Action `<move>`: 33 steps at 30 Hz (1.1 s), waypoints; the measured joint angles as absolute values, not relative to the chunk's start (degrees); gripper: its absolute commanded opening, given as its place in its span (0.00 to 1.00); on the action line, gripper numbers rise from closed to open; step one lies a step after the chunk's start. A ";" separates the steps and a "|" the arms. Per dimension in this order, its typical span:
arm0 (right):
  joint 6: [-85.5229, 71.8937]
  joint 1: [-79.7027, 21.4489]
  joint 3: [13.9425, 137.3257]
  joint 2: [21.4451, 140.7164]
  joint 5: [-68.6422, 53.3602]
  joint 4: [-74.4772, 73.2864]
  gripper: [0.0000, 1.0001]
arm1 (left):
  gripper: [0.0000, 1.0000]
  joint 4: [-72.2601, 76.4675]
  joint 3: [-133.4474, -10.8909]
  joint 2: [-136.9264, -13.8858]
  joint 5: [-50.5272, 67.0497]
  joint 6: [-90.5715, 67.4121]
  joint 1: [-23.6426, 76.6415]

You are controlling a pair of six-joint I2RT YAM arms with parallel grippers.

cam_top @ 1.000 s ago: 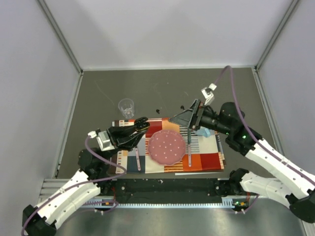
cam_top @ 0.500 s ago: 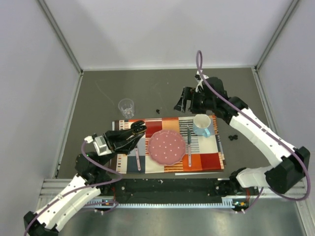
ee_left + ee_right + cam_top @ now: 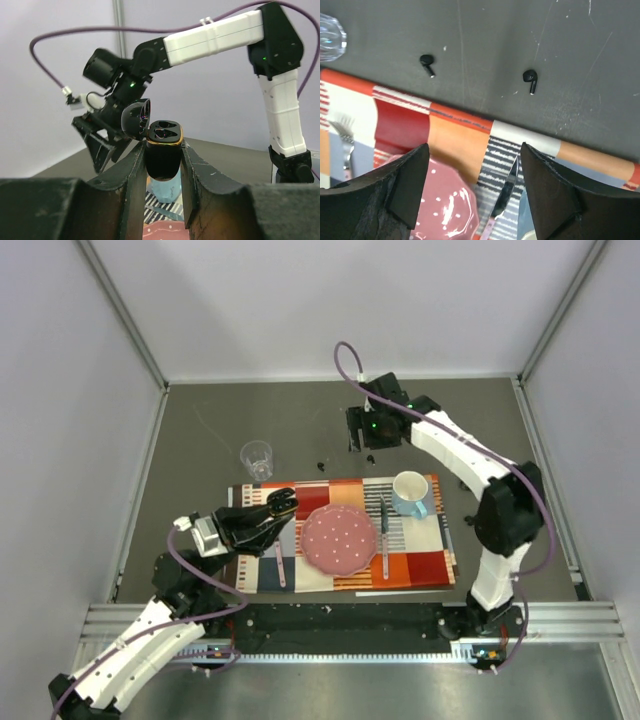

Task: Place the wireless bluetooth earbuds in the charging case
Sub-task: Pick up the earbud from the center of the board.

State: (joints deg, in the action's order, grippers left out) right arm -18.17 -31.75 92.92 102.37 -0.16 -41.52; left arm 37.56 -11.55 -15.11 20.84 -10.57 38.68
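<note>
One earbud (image 3: 427, 64) and the second earbud (image 3: 531, 80) lie apart on the grey table (image 3: 220, 430), at 12 o'clock of the pink plate (image 3: 340, 538). The charging case (image 3: 164, 162), lid up, stays clamped in the left gripper (image 3: 163, 145) at the plate's 9 o'clock. The right gripper (image 3: 472, 152), jaws wide and empty, has swung toward 12 o'clock, off the mug (image 3: 410, 492).

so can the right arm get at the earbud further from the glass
Probably yes: the earbud lies alone on bare table, just off the placemat, and the right gripper hangs above it with fingers open and nothing between.
</note>
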 measured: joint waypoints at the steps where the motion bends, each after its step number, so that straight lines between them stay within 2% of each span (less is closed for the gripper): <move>1: -17.61 -31.55 93.80 104.14 -0.14 -41.63 0.66 | 0.00 37.45 -11.55 -15.11 20.91 -10.57 38.68; 7: -15.05 -29.47 99.90 114.52 -0.05 -43.86 0.59 | 0.00 36.53 -11.55 -15.09 21.17 -10.48 38.68; 19: -13.98 -25.56 108.07 124.07 -1.87 -45.67 0.47 | 0.00 34.83 -11.57 -15.09 21.37 -10.02 38.68; 33: -11.53 -25.41 111.63 129.49 -1.80 -48.10 0.43 | 0.00 32.73 -11.60 -13.72 21.34 -9.47 38.68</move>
